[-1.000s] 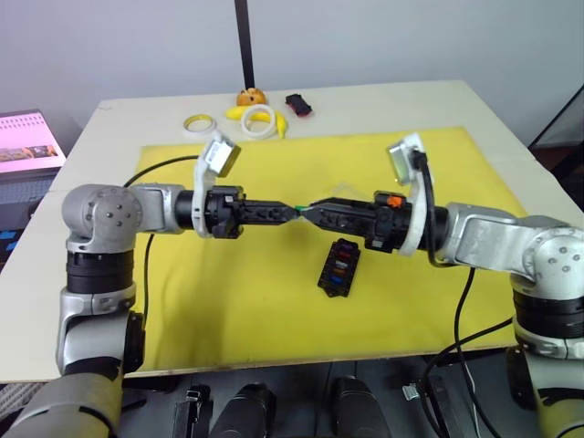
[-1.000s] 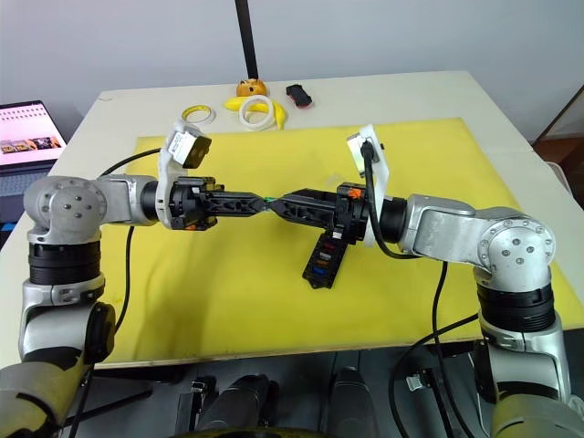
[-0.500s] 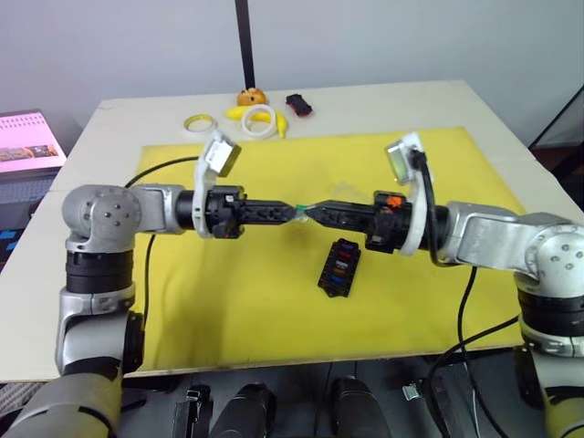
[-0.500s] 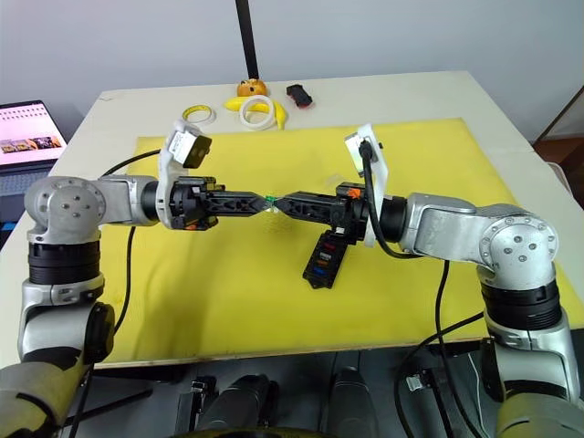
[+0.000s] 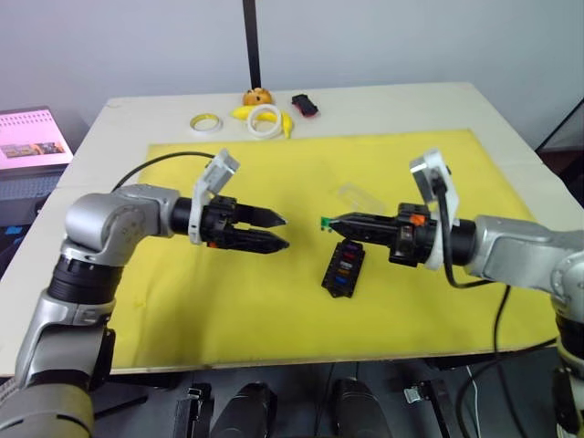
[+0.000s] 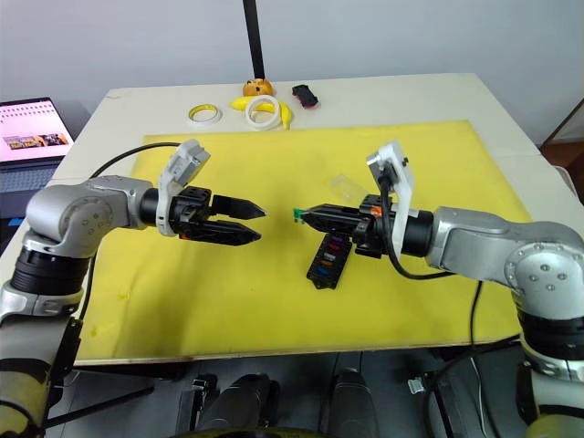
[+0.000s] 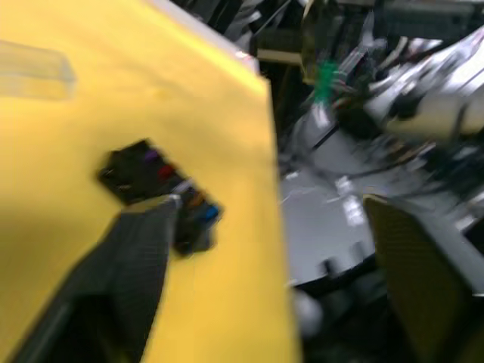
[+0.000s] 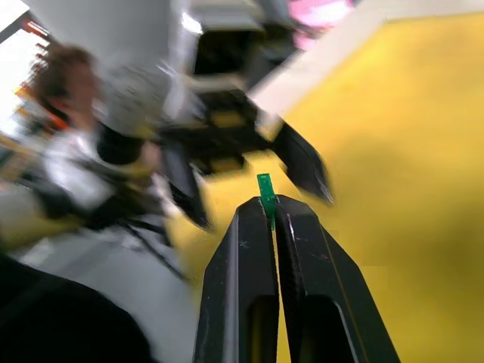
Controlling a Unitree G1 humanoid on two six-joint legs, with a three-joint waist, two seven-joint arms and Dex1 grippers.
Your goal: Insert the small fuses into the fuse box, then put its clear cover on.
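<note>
The green fuse (image 5: 324, 221) is clamped at the tip of the right end effector (image 5: 334, 221), still well up in the air above the yellow mat. The left end effector (image 5: 278, 232) hangs spread and empty. Insertion is under way; next, line the fuse up over a free slot.

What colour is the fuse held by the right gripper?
Green; the fuse shows best in the right wrist view.

A pale table (image 5: 511, 119) carries a yellow mat (image 5: 228, 292), tape rings (image 5: 206, 121) and a banana (image 5: 241, 112).
</note>
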